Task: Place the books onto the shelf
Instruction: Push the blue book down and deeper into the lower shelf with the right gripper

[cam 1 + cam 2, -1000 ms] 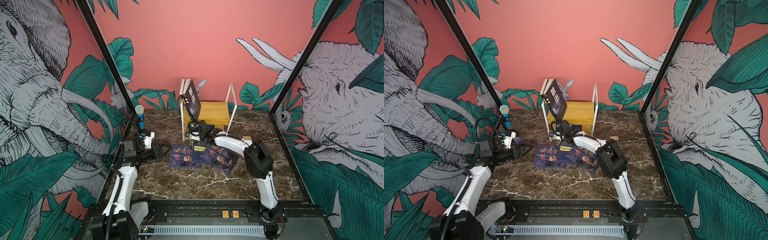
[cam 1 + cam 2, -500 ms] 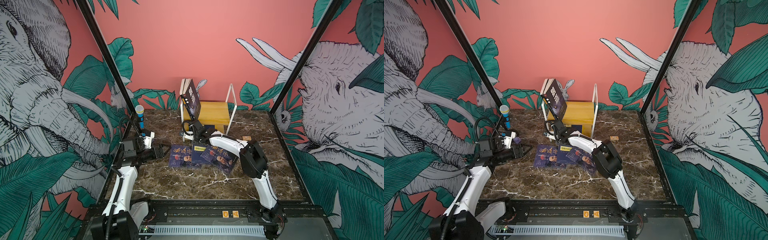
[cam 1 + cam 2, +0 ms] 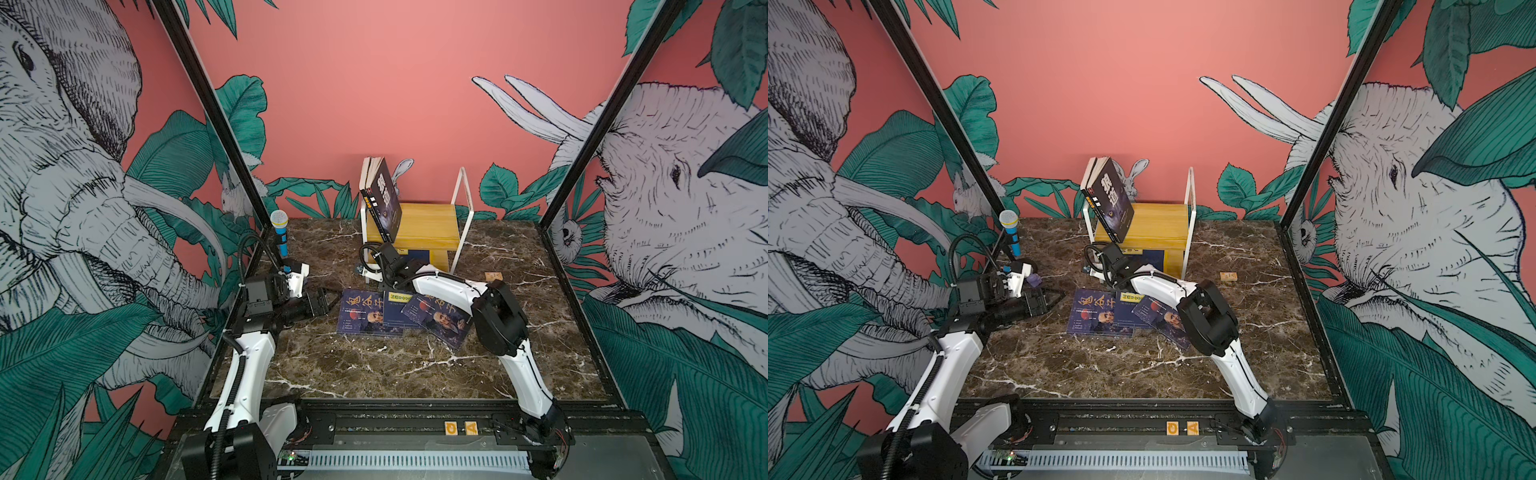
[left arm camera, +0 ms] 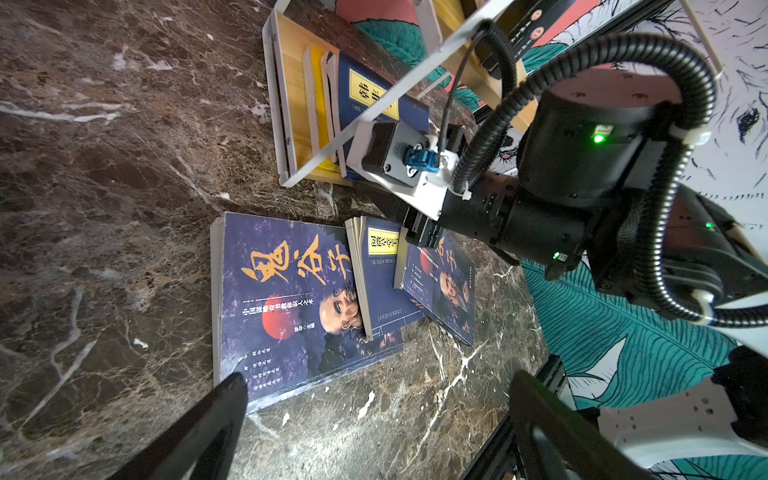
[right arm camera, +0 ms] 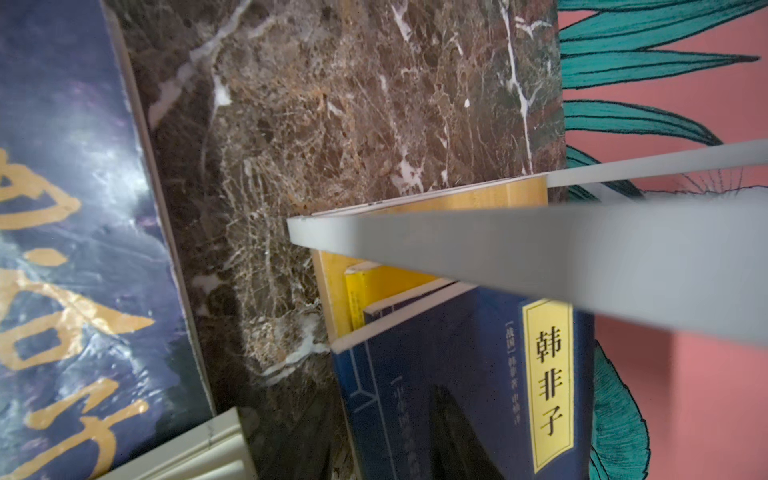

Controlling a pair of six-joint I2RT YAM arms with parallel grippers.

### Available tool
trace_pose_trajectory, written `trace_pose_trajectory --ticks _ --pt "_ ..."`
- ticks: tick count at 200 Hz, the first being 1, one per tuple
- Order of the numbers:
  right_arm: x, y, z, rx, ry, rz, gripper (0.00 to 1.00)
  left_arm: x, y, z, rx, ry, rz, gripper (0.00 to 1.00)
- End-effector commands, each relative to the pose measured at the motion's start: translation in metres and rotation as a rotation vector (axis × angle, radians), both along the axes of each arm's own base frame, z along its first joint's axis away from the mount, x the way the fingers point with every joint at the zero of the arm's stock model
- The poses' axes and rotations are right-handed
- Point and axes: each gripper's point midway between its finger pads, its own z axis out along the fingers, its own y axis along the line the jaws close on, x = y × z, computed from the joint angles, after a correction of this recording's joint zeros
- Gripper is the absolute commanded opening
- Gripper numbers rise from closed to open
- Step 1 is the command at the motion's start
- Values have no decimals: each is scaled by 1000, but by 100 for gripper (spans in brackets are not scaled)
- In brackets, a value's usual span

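Note:
The shelf stands at the back centre. On its top board leans the black book with white characters. A navy book with a yellow label lies flat on the lower board. My right gripper reaches in at that board. One dark finger rests on the book's cover and the other is hidden. Three more navy books lie overlapping on the marble in front. My left gripper hovers open at their left, holding nothing.
A yellow book lies under the navy one on the lower board. A second dark book leans behind the black one. A blue microphone stands at the back left and a small wooden block lies right of the shelf.
My right arm has shifted a little to the left along the shelf's lower board. The left arm and the books on the table have not moved.

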Motion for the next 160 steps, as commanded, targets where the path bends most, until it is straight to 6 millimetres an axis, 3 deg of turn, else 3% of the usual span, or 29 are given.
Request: trace_pose_trajectory --ticks 1,112,160 --pt "12 4 3 23 -44 -47 36 -2 -2 14 -2 -44 -15 99" --pt "19 9 13 49 -69 -59 32 -1 -1 15 -4 -44 -11 99" --pt "14 7 23 51 -64 -37 45 -1 -1 15 -3 -43 -12 99"
